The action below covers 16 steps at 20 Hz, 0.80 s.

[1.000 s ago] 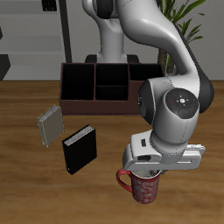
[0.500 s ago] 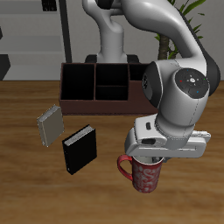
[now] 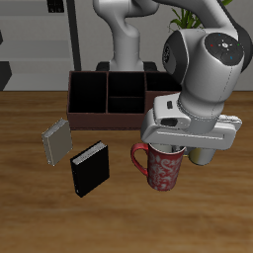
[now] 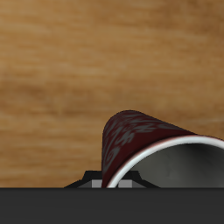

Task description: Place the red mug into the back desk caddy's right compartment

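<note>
Red mug (image 3: 162, 166) hangs under the gripper (image 3: 176, 148), off the wooden surface (image 3: 30, 208), near its front, well short of the back desk caddy (image 3: 109, 97). Jaws clenched on the mug's rim; the wrist view shows the rim (image 4: 166, 162) right at the fingers. Mug looks rigid, glazed, probably slippery and breakable; a rim pinch seems adequate but could swing. Handle (image 3: 139, 158) juts sideways. A yellowish mug (image 3: 202, 154) sits just behind. A black book (image 3: 89, 168) and a grey book (image 3: 56, 141) lie nearby. Shelving and a plant at the back.

The arm's tool (image 3: 171, 150) points down, fingers clamped.
</note>
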Available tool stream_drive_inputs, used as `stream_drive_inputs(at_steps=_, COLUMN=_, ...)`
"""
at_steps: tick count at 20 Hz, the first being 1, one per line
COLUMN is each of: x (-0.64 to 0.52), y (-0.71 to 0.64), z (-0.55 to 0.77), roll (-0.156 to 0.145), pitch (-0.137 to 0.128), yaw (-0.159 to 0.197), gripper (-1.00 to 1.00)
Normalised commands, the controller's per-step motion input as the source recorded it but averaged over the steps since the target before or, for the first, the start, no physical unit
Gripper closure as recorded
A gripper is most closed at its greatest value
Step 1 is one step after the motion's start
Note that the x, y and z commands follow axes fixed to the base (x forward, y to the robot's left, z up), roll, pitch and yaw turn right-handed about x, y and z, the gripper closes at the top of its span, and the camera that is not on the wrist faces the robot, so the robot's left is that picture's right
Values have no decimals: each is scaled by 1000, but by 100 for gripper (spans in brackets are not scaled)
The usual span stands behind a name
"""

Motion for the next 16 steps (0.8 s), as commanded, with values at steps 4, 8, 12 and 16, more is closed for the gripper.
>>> stream_drive_inputs(at_steps=4, x=-486, y=-58, z=555, roll=4, pitch=-66, yaw=-23, gripper=100)
stream_drive_inputs(at_steps=8, x=-416, y=18, z=379, roll=26, pitch=-41, yaw=6, gripper=100)
stream_drive_inputs(at_steps=12, x=-430, y=58, z=295, roll=2, pitch=-41, yaw=4, gripper=100)
stream_drive_inputs(at_steps=16, x=-278, y=155, z=169, roll=33, pitch=-45, yaw=33, gripper=100)
